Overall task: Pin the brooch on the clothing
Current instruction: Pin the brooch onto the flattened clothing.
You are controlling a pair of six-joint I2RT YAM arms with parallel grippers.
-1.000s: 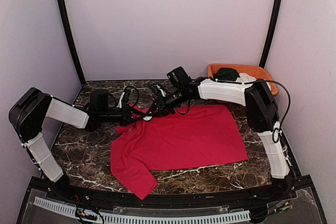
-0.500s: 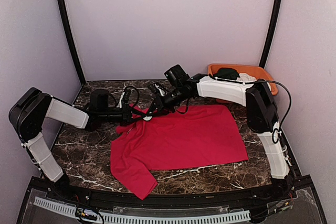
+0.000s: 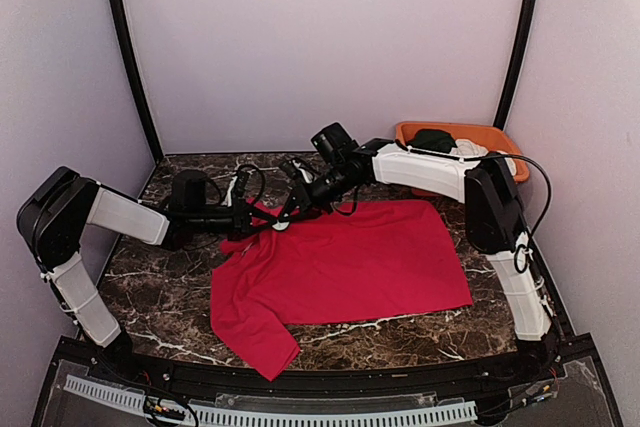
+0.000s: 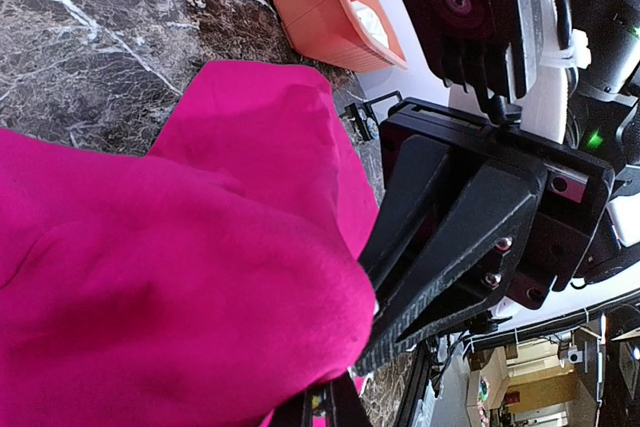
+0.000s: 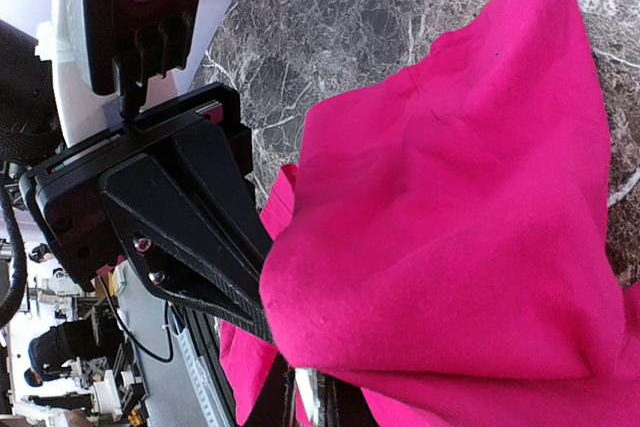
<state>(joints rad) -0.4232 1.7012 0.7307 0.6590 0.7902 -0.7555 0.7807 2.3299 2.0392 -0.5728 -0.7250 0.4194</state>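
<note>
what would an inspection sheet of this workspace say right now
surface: dark marble table, white veins
job's things: red shirt spread flat, collar end bunched up; brooch not clearly seen
clutter: orange tray at far right, holding green cloth and white cloth
grippers: left gripper shut on a shirt fold; right gripper shut at the same fold, hold hidden
cables: black cables loop by both wrists and along the right arm
surroundings: pale walls, black posts
</note>
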